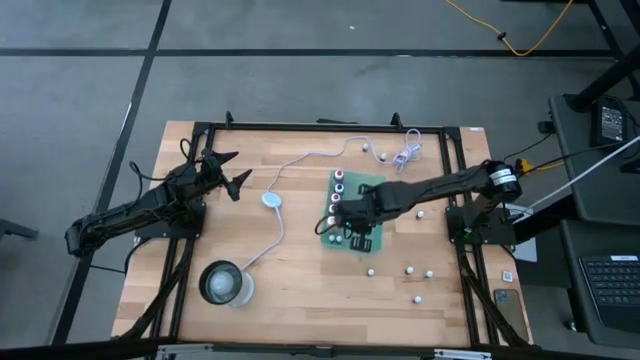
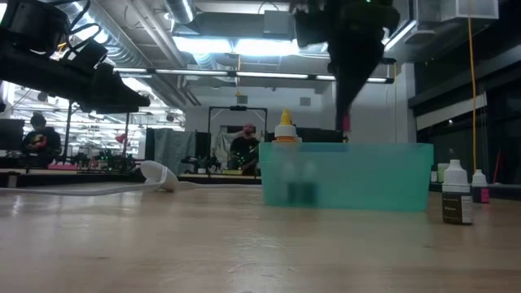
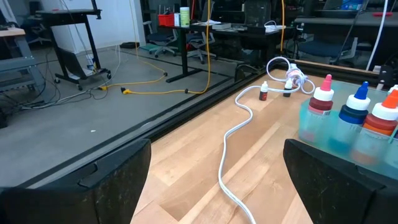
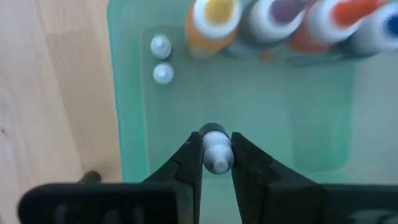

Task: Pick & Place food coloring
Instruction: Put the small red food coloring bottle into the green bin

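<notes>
Holding a white-capped food coloring bottle (image 4: 216,151) between its closed fingers, the right gripper (image 1: 337,222) hangs over the green tray (image 1: 372,185) just right of centre in the high view. In the right wrist view the bottle's cap faces the camera, so its long axis reads as upright, and open tray floor lies directly beneath it. My judgement: the coming move is a straight descent and release, and it turns on the bottle sitting over free floor rather than over its neighbours

Tray contents: a row of larger bottles along one wall, tops orange-yellow (image 4: 214,14), dark, red-orange and blue; two small white-capped bottles (image 4: 161,59) stand close together near the tray corner, apart from the held one

Still outside the tray: several white bottles (image 1: 418,272) at lower right of the high view, two more near the coiled cable (image 1: 405,153) at the upper centre

Left gripper (image 1: 226,170) waits at upper left, fingers spread, holding nothing; the right arm is much nearer the tray

Glass container (image 1: 226,283) at lower left; contents cannot be told
</notes>
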Robot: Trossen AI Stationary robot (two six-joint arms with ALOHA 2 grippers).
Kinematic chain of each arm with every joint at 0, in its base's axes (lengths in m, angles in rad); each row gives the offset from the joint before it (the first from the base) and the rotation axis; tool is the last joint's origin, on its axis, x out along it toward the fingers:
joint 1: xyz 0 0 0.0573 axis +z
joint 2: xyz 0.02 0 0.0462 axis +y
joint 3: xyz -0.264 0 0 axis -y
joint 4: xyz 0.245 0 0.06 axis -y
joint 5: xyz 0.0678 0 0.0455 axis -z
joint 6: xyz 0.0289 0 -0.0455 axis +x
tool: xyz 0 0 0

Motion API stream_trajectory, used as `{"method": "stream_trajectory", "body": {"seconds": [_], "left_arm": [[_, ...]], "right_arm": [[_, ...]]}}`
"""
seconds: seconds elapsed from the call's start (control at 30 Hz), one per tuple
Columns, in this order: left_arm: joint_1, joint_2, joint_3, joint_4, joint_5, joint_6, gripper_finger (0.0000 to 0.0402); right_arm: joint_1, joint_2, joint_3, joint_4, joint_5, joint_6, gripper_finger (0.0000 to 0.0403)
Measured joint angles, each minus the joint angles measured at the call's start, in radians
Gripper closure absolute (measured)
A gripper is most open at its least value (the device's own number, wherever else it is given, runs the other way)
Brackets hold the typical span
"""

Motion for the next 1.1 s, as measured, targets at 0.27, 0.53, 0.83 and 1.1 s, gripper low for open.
{"method": "stream_trajectory", "body": {"seconds": [0.27,0.53,0.83,1.1], "left_arm": [[0.000,0.000,0.000,0.000,0.000,0.000,0.0041],[0.000,0.000,0.000,0.000,0.000,0.000,0.0041],[0.000,0.000,0.000,0.000,0.000,0.000,0.0041],[0.000,0.000,0.000,0.000,0.000,0.000,0.0041]], "right_arm": [[0.040,0.011,-0.085,0.144,-0.008,0.081,0.0339],[0.045,0.081,-0.087,0.174,-0.008,0.081,0.0339],[0.060,0.135,-0.087,0.204,-0.001,0.082,0.0339],[0.060,0.182,-0.087,0.250,-0.005,0.080,0.0339]]}}
